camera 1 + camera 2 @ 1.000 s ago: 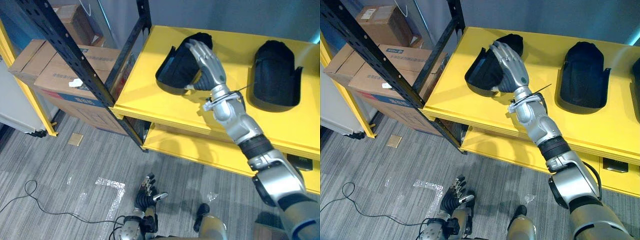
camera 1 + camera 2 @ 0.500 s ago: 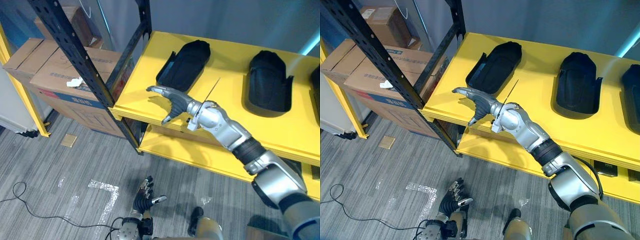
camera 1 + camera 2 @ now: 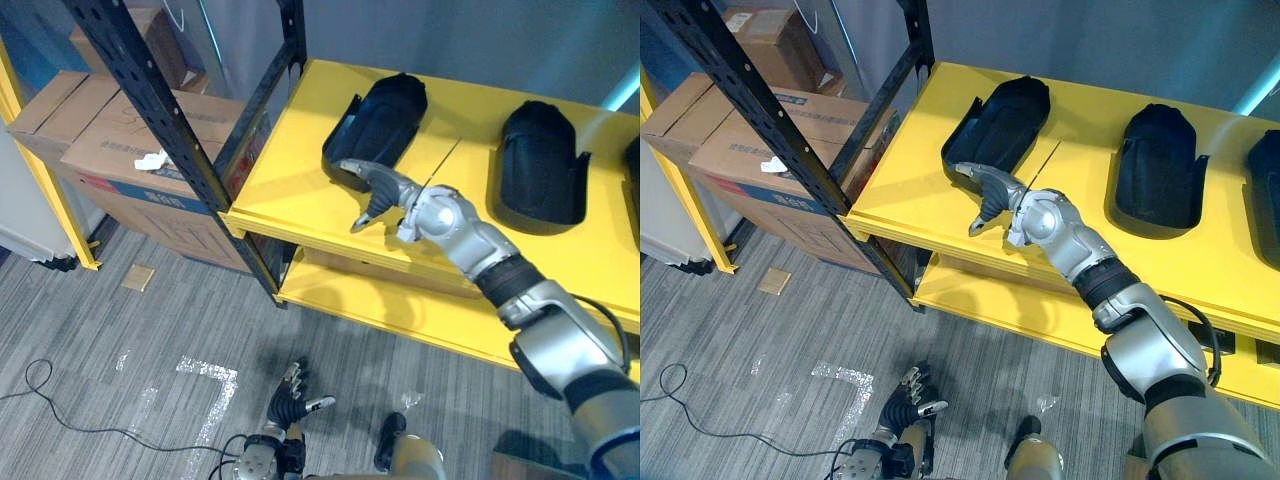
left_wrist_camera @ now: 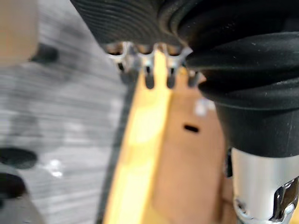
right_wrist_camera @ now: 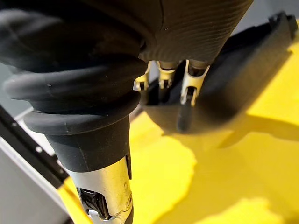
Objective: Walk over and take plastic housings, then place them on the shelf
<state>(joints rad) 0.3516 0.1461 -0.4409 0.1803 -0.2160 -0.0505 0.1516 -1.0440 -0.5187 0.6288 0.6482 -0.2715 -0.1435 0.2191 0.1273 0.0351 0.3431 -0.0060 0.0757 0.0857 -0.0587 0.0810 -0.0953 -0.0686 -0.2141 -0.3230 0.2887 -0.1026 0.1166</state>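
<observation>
The black moulded plastic housing [image 3: 378, 118] lay on the yellow shelf board [image 3: 290, 180], just beyond the right hand [image 3: 383, 190], whose fingers were loosely apart and empty above the board. The housing looked like a light, stiff, smooth shell that would likely slide under a flat push, so its raised side wall seemed the best place to pinch. A second black housing [image 3: 540, 160] lay well apart, and a third [image 3: 1268, 180] was cut off at the edge. The left hand [image 3: 290, 398] hung low with relaxed fingers. Whether the right fingertips touched the shell could not be told.
</observation>
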